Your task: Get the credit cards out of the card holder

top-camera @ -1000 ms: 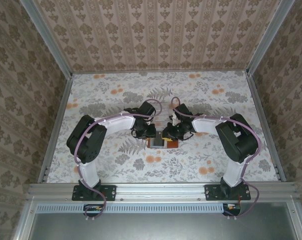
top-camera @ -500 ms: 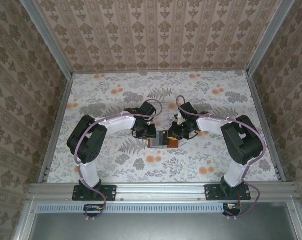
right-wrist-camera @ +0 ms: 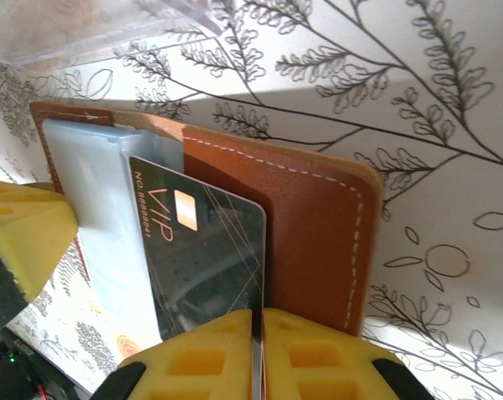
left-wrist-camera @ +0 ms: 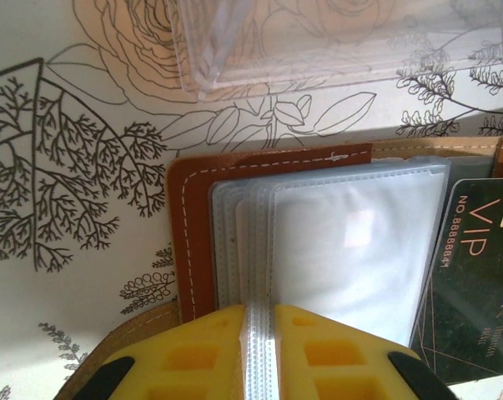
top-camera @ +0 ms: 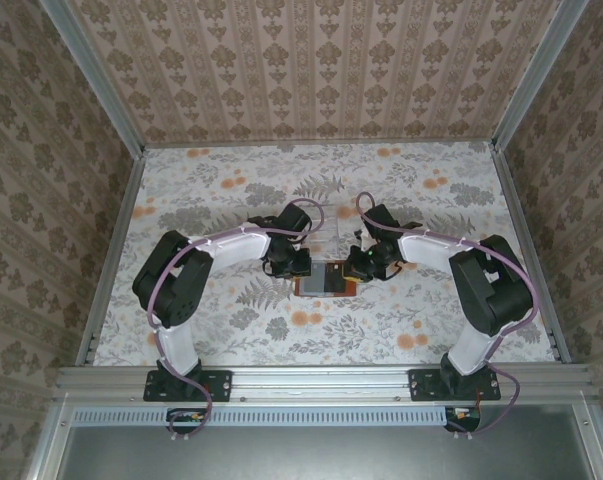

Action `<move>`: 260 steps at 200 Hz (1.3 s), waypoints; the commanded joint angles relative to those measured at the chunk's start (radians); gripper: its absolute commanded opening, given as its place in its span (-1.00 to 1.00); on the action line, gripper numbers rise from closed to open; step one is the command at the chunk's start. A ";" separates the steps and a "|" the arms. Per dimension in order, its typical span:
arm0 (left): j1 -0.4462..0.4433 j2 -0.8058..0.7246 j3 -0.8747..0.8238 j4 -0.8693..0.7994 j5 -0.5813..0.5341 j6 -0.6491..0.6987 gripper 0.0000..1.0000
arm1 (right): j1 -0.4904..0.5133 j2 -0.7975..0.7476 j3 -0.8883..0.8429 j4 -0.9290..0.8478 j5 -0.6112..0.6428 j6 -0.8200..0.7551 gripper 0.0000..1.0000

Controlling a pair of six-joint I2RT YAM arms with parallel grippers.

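Observation:
The card holder point(top-camera: 324, 281) lies open on the table between both arms, reddish-brown leather point(left-wrist-camera: 191, 242) with clear plastic sleeves point(left-wrist-camera: 351, 242) inside. My left gripper point(left-wrist-camera: 259, 310) is shut on the near edge of those sleeves. A black credit card point(right-wrist-camera: 197, 258) marked VIP sticks partway out of the sleeves over the holder's right half point(right-wrist-camera: 318, 225). My right gripper point(right-wrist-camera: 258, 315) is shut on that card's near edge. In the top view the left gripper point(top-camera: 299, 268) and right gripper point(top-camera: 361, 266) sit at the holder's two ends. The card point(left-wrist-camera: 476, 275) also shows in the left wrist view.
A clear plastic tray point(left-wrist-camera: 318, 42) lies just beyond the holder; its corner point(right-wrist-camera: 93, 25) shows in the right wrist view. Flower-patterned table point(top-camera: 221, 190) stretches around, fenced by metal rails point(top-camera: 116, 240) and papered walls.
The right arm has swung outward to the right, its gripper closing on the black card at the holder's right end. The left arm has stayed put.

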 commanded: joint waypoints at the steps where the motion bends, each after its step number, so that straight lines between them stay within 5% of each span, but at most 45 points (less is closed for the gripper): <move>1: -0.002 -0.006 -0.033 -0.077 -0.037 0.010 -0.66 | -0.006 -0.026 0.003 -0.063 0.044 -0.028 -0.75; 110: -0.006 -0.015 -0.031 -0.054 -0.024 -0.002 -0.64 | -0.007 -0.023 -0.003 0.036 -0.055 0.027 -0.72; 151: -0.012 -0.034 -0.019 -0.064 -0.029 -0.004 -0.63 | -0.007 -0.002 0.005 0.008 -0.025 0.025 -0.48; 260: -0.071 -0.037 0.131 -0.096 0.024 -0.007 -0.54 | -0.005 0.006 0.005 0.014 -0.028 0.038 -0.33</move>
